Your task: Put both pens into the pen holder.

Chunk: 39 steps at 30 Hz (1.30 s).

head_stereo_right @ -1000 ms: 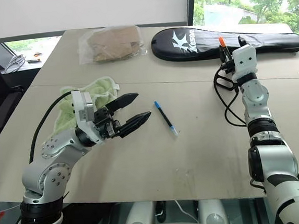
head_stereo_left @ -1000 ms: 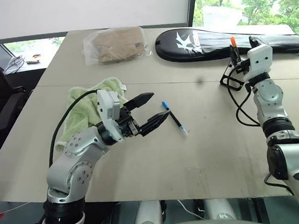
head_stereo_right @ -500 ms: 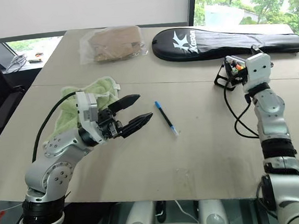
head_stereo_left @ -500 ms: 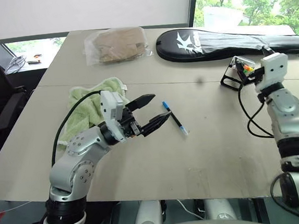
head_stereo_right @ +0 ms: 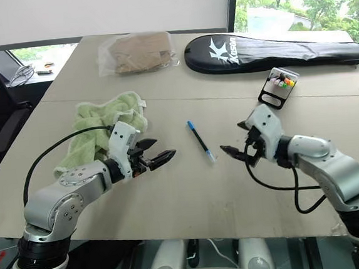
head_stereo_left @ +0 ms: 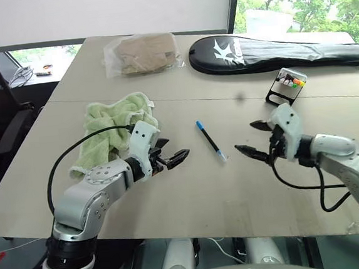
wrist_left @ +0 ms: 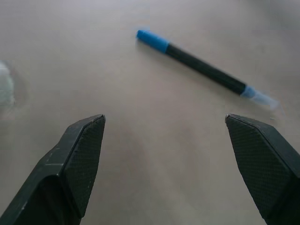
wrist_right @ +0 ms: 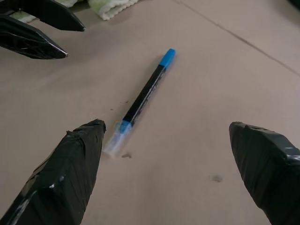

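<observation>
Pen holder (head_stereo_left: 286, 85) on table (head_stereo_left: 191, 196) holds coloured markers. Blue pen (head_stereo_left: 210, 140) lies loose between left tool (head_stereo_left: 172, 158) and right tool (head_stereo_left: 253, 139), both spread apart, empty.

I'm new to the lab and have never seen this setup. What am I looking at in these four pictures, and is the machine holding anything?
It is a humanoid robot with two arms, each ending in a gripper of two black fingers. The two wide pictures come from the two eyes of a camera on its head, looking down over a table. The two close-ups come from cameras on its wrists, looking along the fingers.

On the table lie a blue-capped pen, a green towel, a bagged brown item, a long black racket bag and a small black-framed pen holder with coloured tips showing.

The left gripper and right gripper are both open and empty, one on each side of the pen, not touching it.
</observation>
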Each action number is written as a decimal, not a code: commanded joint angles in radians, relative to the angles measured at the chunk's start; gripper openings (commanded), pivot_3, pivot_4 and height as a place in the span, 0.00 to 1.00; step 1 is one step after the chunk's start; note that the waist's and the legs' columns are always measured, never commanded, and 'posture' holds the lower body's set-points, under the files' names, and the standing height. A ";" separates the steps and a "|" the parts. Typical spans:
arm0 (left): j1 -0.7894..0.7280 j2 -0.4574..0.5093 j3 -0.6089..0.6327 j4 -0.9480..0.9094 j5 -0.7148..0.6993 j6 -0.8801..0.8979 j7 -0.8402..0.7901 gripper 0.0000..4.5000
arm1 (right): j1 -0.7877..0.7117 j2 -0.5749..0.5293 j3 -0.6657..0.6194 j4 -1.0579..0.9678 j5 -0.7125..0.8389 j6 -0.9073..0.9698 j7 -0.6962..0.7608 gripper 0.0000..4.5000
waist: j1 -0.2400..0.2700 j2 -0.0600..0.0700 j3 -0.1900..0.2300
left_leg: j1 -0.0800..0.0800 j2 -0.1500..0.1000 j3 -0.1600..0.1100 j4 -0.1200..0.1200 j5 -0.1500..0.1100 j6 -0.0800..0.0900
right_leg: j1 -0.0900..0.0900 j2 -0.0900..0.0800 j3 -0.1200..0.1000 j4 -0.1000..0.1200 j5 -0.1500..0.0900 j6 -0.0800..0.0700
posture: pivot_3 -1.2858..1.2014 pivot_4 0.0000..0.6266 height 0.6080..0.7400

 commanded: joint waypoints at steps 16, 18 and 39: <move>-0.476 -0.540 0.102 0.304 0.153 0.493 0.371 0.94 | 0.340 -0.107 -0.353 -0.150 0.058 -0.369 0.265 1.00 | 0.022 -0.004 0.002 | 0.002 -0.005 -0.008 0.006 -0.001 0.001 | 0.008 0.002 -0.003 0.000 0.000 0.002 | 0.52 0.24 1.00; -0.515 -0.597 0.081 0.369 0.176 0.444 0.376 0.94 | 0.371 -0.110 -0.389 -0.176 0.059 -0.361 0.245 1.00 | 0.027 -0.004 0.001 | 0.002 -0.005 -0.009 0.006 -0.001 0.001 | 0.008 0.002 -0.004 0.000 0.000 0.001 | 0.52 0.24 1.00; -0.548 -0.590 -0.096 0.560 0.344 0.293 0.301 0.01 | 0.474 -0.118 -0.433 -0.298 0.115 -0.186 0.085 1.00 | 0.037 -0.001 -0.001 | 0.002 -0.006 -0.015 0.008 -0.001 0.001 | 0.013 -0.005 -0.010 -0.002 0.000 0.001 | 0.52 0.24 1.00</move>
